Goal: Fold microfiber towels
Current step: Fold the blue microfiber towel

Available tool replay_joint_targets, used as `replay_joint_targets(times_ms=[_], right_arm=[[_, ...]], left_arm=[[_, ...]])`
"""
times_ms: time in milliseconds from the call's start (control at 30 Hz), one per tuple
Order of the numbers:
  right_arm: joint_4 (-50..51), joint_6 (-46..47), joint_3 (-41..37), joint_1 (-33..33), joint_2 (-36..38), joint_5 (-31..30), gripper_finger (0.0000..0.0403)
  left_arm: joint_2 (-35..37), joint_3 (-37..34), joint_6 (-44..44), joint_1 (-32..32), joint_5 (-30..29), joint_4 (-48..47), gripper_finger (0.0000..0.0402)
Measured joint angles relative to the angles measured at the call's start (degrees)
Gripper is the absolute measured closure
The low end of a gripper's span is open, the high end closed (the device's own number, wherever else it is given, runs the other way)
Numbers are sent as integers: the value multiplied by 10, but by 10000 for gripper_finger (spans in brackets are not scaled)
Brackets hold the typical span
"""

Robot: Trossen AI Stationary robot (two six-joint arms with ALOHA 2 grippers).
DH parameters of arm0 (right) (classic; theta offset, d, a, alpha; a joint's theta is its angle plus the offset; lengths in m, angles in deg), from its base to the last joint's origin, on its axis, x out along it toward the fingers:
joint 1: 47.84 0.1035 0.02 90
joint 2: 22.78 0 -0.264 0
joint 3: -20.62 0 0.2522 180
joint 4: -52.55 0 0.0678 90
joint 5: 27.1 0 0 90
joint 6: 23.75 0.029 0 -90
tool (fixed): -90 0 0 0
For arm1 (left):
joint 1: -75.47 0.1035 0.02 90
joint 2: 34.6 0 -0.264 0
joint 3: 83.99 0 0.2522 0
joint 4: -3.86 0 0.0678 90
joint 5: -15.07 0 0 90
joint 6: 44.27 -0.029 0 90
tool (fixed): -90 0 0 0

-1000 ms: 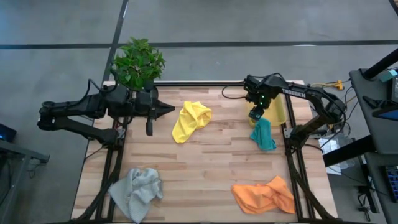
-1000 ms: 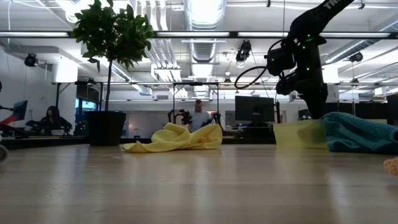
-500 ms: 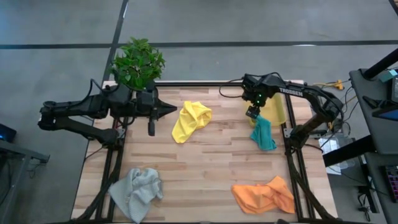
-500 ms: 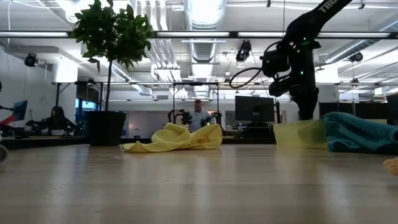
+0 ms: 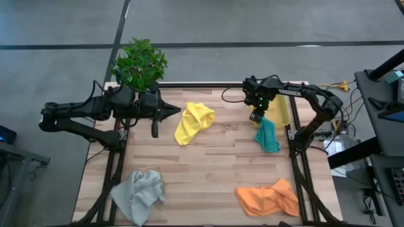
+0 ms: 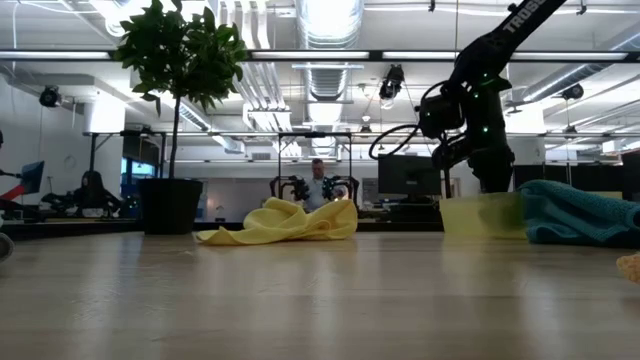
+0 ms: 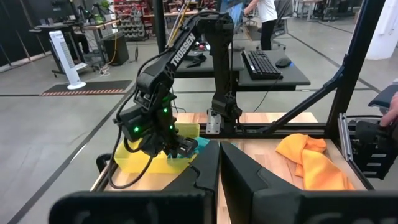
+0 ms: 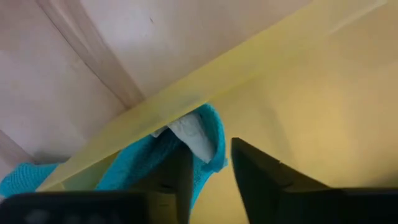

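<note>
Teal towel (image 8: 205,134) half hidden by the yellow bin's (image 8: 186,93) rim.
Right gripper (image 8: 208,168), angled down near the table's right edge, is closing around its edge; left gripper (image 5: 169,111) waits pressed together.

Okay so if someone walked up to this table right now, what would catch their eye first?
Probably the four bright crumpled towels scattered over the wooden table: yellow towel at the far middle, teal towel hanging over the edge of the yellow bin at far right, orange towel near right, grey towel near left. The right gripper works at the teal towel's top by the bin, its fingers either side of the cloth.
</note>
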Motion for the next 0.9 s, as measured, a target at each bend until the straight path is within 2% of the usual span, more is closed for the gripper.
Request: replay_joint_targets(times_ms=[200,367,500,700,900], right_arm=[[0,0,0,0,9,0,388],[7,0,0,0,22,0,393],[61,0,19,0,31,0,394],[198,5,121,0,47,0,394],[329,7,298,3,59,-26,394]], left_arm=[[-2,-2,0,0,0,0,402],[-4,-1,0,0,0,0,402],[-4,-2,0,0,0,0,402],[-4,-2,-1,0,0,3,402],[-14,-2,-2,0,0,4,402]])
